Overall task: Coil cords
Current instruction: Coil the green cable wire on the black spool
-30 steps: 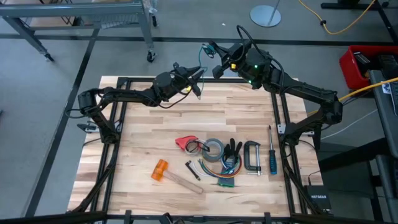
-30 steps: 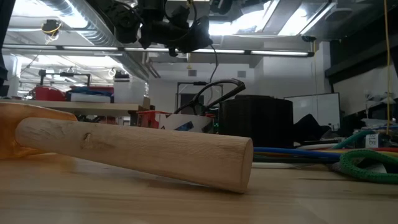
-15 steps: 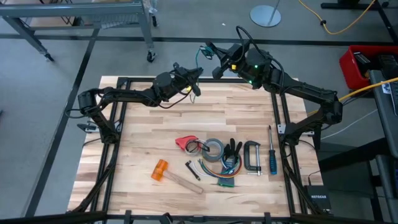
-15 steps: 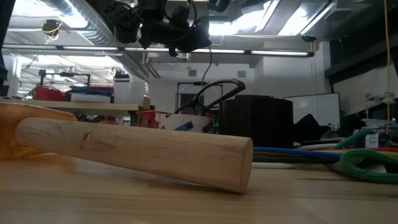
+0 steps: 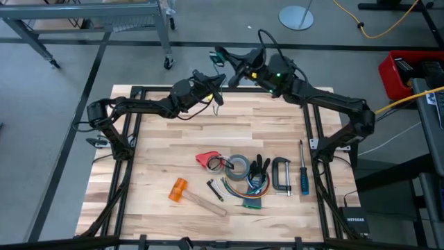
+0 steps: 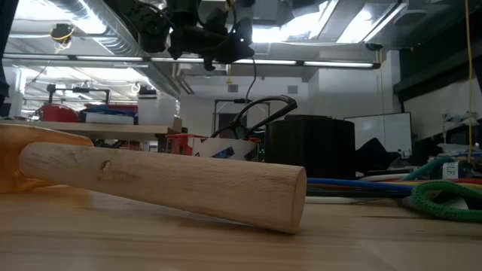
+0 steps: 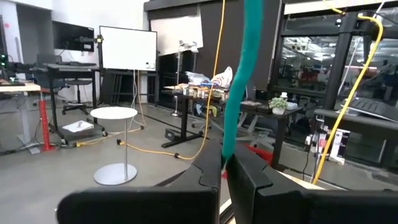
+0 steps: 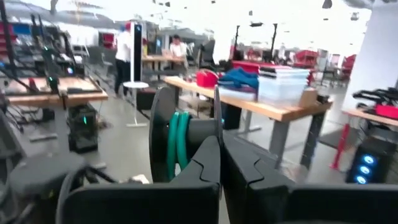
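Teal cord [image 7: 239, 81] runs up out of frame, pinched by the left gripper [image 7: 222, 171]; the right gripper [image 8: 220, 163] pinches its coiled end, the black piece mostly hidden.

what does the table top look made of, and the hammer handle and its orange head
The table top looks like wood: pale glued strips with visible grain and a smooth, low-sheen finish. The hammer handle looks like bare, unvarnished wood: a light matte round shaft with a small knot mark. The orange head is probably plastic or rubber: solid bright colour, slightly translucent amber in the low view, though the look leaves it open.
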### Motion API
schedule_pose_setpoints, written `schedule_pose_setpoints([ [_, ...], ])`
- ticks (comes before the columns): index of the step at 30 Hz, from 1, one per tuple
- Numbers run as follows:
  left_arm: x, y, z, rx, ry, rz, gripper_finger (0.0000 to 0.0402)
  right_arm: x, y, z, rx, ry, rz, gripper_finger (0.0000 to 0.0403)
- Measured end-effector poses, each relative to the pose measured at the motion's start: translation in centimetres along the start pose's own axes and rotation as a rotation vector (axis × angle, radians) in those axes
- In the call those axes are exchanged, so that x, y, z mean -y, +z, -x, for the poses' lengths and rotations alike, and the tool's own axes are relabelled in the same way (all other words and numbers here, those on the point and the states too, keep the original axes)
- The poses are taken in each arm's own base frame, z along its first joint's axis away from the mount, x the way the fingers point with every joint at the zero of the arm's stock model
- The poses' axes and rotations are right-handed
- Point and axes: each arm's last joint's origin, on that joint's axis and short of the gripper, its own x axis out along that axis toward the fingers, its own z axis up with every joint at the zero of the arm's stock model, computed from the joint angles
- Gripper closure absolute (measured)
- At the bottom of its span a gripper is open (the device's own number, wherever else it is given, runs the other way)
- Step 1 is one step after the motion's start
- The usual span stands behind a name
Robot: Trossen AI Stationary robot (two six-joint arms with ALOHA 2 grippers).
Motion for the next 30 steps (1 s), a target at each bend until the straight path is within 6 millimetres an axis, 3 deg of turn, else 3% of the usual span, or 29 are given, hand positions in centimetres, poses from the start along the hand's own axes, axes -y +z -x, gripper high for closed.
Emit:
schedule_pose_setpoints([
  [9, 0.3, -0.9, 0.1, -0.107, -0.122, 0.051, 0.04, -1.1, -3.7, -3.4, 0.0, -0.057, 0.097, 0.0402],
  [17, -0.2, -2.3, 0.2, -0.305, -0.245, 0.12, 0.0401, -1.2, -6.2, -4.0, -0.173, -0.115, 0.315, 0.0402],
  [23, -0.2, -0.9, -0.9, -0.466, -0.37, 0.153, 0.0401, -1.2, -6.6, -3.9, -0.222, -0.12, 0.386, 0.0402],
  [30, 0.1, 0.5, -1.2, -0.617, -0.393, 0.075, 0.0401, -1.2, -6.6, -3.9, -0.224, -0.119, 0.393, 0.0402],
])
